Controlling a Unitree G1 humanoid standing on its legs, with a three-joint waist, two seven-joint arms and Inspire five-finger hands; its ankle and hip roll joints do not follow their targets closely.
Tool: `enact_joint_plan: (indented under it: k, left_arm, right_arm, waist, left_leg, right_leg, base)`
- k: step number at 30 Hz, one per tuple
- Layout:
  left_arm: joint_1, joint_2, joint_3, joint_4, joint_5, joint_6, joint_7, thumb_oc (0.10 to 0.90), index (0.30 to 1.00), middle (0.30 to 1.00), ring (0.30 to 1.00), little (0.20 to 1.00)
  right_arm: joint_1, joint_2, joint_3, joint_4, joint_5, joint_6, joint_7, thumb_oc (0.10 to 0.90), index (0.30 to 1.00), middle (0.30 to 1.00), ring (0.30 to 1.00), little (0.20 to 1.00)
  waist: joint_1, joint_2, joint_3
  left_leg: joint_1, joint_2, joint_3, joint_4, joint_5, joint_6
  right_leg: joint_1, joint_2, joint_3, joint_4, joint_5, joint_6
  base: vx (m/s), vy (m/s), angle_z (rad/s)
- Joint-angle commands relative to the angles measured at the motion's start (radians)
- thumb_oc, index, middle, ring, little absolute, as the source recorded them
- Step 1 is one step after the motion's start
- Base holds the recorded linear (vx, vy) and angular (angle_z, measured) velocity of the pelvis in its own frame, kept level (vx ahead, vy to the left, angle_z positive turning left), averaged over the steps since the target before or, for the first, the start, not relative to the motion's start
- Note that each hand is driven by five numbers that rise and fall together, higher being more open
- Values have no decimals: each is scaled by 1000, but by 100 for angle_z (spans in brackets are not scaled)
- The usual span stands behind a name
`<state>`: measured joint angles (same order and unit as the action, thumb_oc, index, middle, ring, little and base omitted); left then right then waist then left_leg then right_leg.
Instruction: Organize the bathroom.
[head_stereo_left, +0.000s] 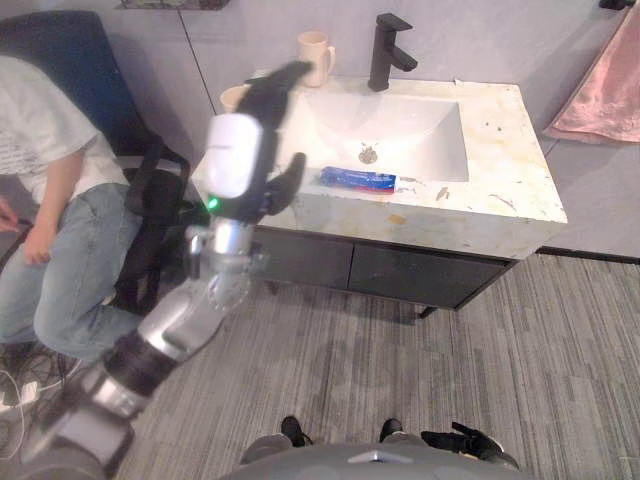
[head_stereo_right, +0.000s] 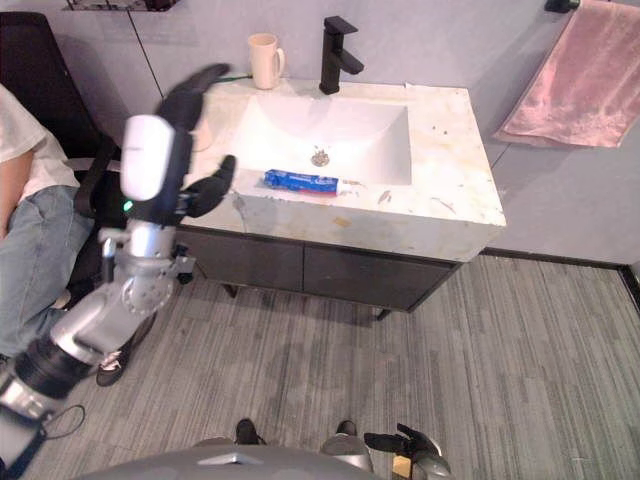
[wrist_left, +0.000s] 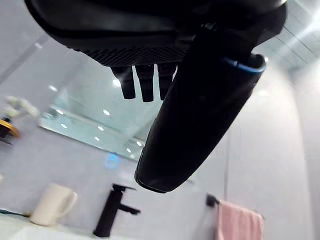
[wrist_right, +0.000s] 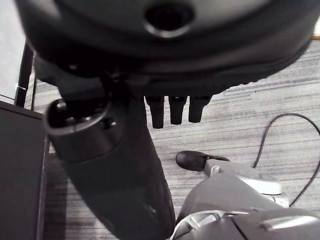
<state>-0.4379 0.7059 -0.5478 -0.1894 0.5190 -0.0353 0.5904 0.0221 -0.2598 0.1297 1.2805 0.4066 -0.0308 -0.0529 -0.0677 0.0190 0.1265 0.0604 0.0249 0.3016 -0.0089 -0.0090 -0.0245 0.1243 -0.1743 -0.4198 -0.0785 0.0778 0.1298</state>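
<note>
A blue toothpaste tube (head_stereo_left: 357, 180) lies flat on the front ledge of the pale marble vanity top (head_stereo_left: 500, 190), just at six o'clock from the drain of the white sink basin (head_stereo_left: 400, 130), its long side running along the counter edge. At twelve o'clock from the basin stands a black faucet (head_stereo_left: 385, 50), and at eleven o'clock a cream mug (head_stereo_left: 315, 57) sits by the wall. The left hand (head_stereo_left: 262, 130) is raised above the counter's nine o'clock end, fingers straight and spread, thumb apart, holding nothing and touching nothing. The right hand (wrist_right: 120, 165) hangs low over the grey plank floor (wrist_right: 240, 125), its fingers straight and empty. A pink towel (head_stereo_right: 560, 85) hangs on the wall at two o'clock, and a seated person (head_stereo_left: 50, 220) is at nine o'clock.
</note>
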Motion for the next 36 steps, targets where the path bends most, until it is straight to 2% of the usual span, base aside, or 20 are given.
enact_joint_plan:
  k: [1, 3, 5, 7, 12, 17, 27, 36]
  left_arm:
    - [-163, 16, 7, -72, -49, 20, -92, 800, 900, 900, 900, 900]
    - [-239, 52, -43, -59, -104, 61, -171, 800, 900, 900, 900, 900]
    - [-269, 62, -63, -49, -113, 54, -193, 800, 900, 900, 900, 900]
    - [-331, 84, -104, -34, -158, 54, -277, 800, 900, 900, 900, 900]
    - [-412, 117, -159, 8, -217, 94, -337, 800, 900, 900, 900, 900]
    - [-475, 146, -189, 68, -306, 196, -458, 800, 900, 900, 900, 900]
    - [-551, 138, -223, 217, -437, 239, -520, 800, 900, 900, 900, 900]
    - [-539, 103, -193, 371, -551, 256, -580, 800, 900, 900, 900, 900]
  right_arm:
    - [-16, -7, 16, 10, -7, -10, 11, 800, 900, 900, 900, 900]
    - [-13, -9, 15, 10, -18, -2, 7, 800, 900, 900, 900, 900]
    - [-14, -12, 13, 10, -17, 5, 6, 800, 900, 900, 900, 900]
    - [-13, -15, 10, 13, -37, 18, 6, 800, 900, 900, 900, 900]
    - [-9, -26, 11, 14, -36, 22, -1, 800, 900, 900, 900, 900]
    - [-2, -42, -8, 19, -39, 23, -2, 800, 900, 900, 900, 900]
    - [9, -36, -1, 7, -20, 37, 1, 800, 900, 900, 900, 900]
    - [34, -42, -8, -5, -6, 29, -5, 800, 900, 900, 900, 900]
  waist:
    - [-31, 20, -25]
    - [-50, 26, -29]
    - [-56, 28, -29]
    - [-70, 31, -31]
    - [-86, 32, -37]
    - [-97, 34, -43]
    - [-119, 36, -52]
    - [-143, 39, -55]
  left_leg:
    - [-8, -53, 82, 79, -64, 15]
    - [-1, -54, 90, 73, -63, 16]
    - [2, -55, 91, 71, -63, 17]
    - [9, -56, 91, 66, -62, 18]
    - [21, -54, 96, 58, -62, 18]
    - [31, -49, 108, 52, -60, 19]
    - [45, -48, 123, 42, -61, 23]
    - [44, -46, 139, 46, -60, 24]
  right_leg:
    - [-75, 77, -3, 68, -86, 8]
    - [-80, 82, 7, 67, -83, 11]
    - [-81, 85, 13, 66, -83, 11]
    - [-81, 91, 22, 66, -83, 12]
    - [-82, 93, 27, 67, -81, 15]
    - [-80, 92, 27, 62, -76, 18]
    - [-72, 103, 45, 55, -78, 21]
    - [-72, 108, 67, 51, -79, 19]
  base:
    - [36, 9, -12]
    - [39, 11, -10]
    - [30, 5, -9]
    - [43, -3, -3]
    - [42, -10, -3]
    - [49, -9, -7]
    - [42, -16, -5]
    - [37, 10, -7]
